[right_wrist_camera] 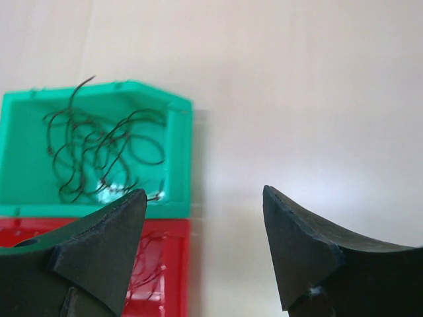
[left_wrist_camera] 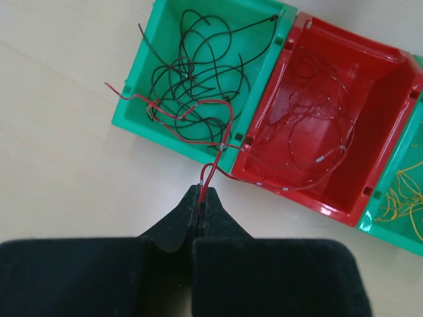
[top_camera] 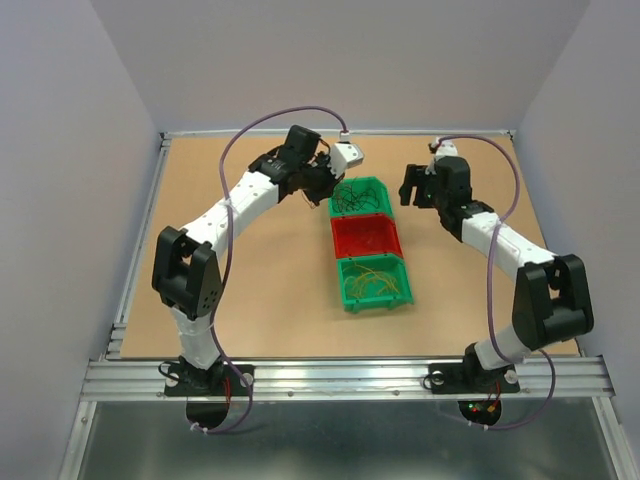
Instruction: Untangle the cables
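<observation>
Brown tabletop (top_camera: 260,275), 2 green bins (top_camera: 380,303), 1 red bin (left_wrist_camera: 390,72), left gripper (left_wrist_camera: 200,198) clamped on 1 red cable (left_wrist_camera: 213,166), right gripper (right_wrist_camera: 205,218) apart

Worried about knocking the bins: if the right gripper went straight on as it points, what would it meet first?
Most likely the bare tan tabletop, most of what shows inside the open right gripper; the green plastic bin sits left of that line. Depth is unclear.

Bright, even light; slight wrist-view blur.
</observation>
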Motion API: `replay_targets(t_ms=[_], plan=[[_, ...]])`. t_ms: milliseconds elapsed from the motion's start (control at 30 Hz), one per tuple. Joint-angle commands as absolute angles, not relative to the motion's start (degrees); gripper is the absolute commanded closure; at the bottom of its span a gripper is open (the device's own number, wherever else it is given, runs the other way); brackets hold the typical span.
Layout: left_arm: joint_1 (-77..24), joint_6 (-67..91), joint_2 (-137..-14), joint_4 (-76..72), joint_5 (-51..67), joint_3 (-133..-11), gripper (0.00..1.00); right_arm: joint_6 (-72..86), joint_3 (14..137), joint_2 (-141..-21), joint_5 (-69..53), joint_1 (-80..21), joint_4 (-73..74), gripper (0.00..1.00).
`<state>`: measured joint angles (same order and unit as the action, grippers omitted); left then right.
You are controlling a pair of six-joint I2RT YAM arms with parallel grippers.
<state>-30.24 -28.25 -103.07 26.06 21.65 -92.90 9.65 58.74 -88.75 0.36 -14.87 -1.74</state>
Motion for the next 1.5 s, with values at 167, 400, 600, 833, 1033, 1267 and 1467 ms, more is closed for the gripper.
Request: replay_targets(t_ms=[167, 400, 600, 833, 1033, 1267, 1467], plan=[[-36.8, -27.3, -112.6, 30.8, 15.2, -105.3, 1.00, 15.2, 50.8, -76.7, 10.2, -11.6, -9.7, 0.24], [-41.2, -27.5, -111.9, 30.4, 14.6, -103.3, 1.00, 14.9, 48.9, -73.3, 9.6, -10.5, -10.3, 0.24], [-45.3, -31.4, -109.1, 28.9, 11.4, -97.4, 1.00, 14.5, 49.1, -74.0, 7.7, -10.4, -10.5, 0.24], [-47.3, -33.7, -106.1, 27.0, 11.6, -94.4, 1.00, 14.3, 49.0, -74.1, 6.9, -10.4, -10.5, 0.24], [-47.3, -34.5, -111.3, 33.0, 13.5, -97.8, 1.00, 14.2, 49.1, -74.1, 6.2, -10.4, -10.5, 0.24], [-47.2, -35.9, -116.8, 32.4, 10.9, -100.8, 1.00, 13.8, 49.0, -73.9, 5.9, -10.4, -10.5, 0.24], [-46.1, -36.1, -124.3, 32.6, 9.7, -106.9, 1.00, 13.7, 48.3, -73.0, 5.3, -10.4, -10.6, 0.24]])
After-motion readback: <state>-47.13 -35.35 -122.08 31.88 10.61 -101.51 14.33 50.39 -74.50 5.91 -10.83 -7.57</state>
